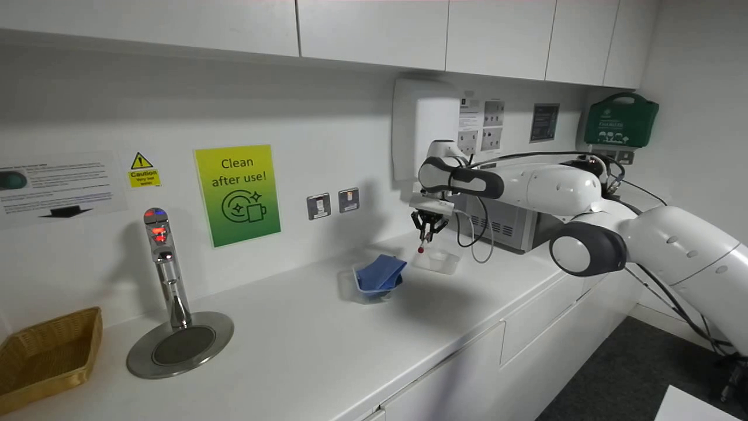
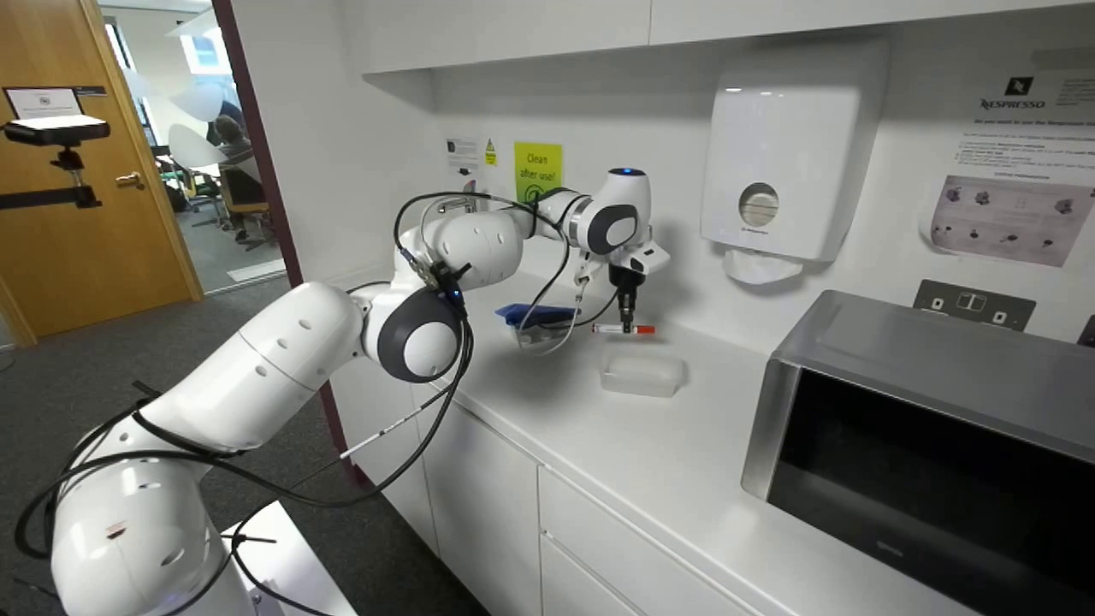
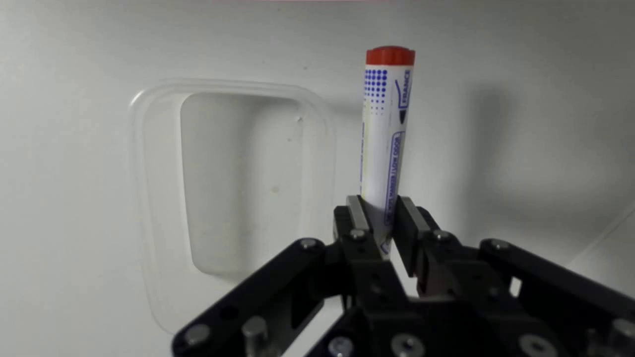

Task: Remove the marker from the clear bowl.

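My gripper (image 3: 382, 210) is shut on the marker (image 3: 388, 129), a white pen with a red end. The marker also shows in both exterior views (image 1: 421, 249) (image 2: 644, 329), held level above the counter. The gripper shows there too (image 1: 426, 235) (image 2: 627, 325), pointing down. The clear bowl (image 3: 317, 163) stands on the counter, left of the marker in the wrist view. It shows in both exterior views (image 1: 437, 262) (image 2: 642, 374), lower than the marker. The bowl looks empty. The gripper hides its lower right part in the wrist view.
A blue folded cloth (image 1: 381, 272) lies in another clear container near the bowl. A microwave (image 2: 924, 428) stands on the counter (image 2: 590, 411). A paper towel dispenser (image 2: 796, 154) hangs on the wall. A tap (image 1: 169, 269) and a wicker basket (image 1: 52, 351) are farther along.
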Available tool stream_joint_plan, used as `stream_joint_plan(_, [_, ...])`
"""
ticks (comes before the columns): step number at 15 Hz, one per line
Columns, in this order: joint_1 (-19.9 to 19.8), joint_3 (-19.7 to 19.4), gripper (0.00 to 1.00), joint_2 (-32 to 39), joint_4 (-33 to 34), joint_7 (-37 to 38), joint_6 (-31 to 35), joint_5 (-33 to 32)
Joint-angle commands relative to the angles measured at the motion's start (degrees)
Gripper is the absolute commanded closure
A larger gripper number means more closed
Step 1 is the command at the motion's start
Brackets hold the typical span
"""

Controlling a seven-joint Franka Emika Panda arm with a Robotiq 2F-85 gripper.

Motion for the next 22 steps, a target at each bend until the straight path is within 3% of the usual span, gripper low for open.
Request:
stream_joint_plan(1, [1.5, 0.5, 0.95, -1.0, 0.2, -2.3, -1.9, -0.3])
stream_joint_plan(12, [4.7, 0.3, 0.95, 0.7, -0.8, -11.1, -10.0, -1.5])
stream_joint_plan(22, [6.7, -0.9, 0.95, 5.3, 0.4, -12.4, -8.8, -7.4])
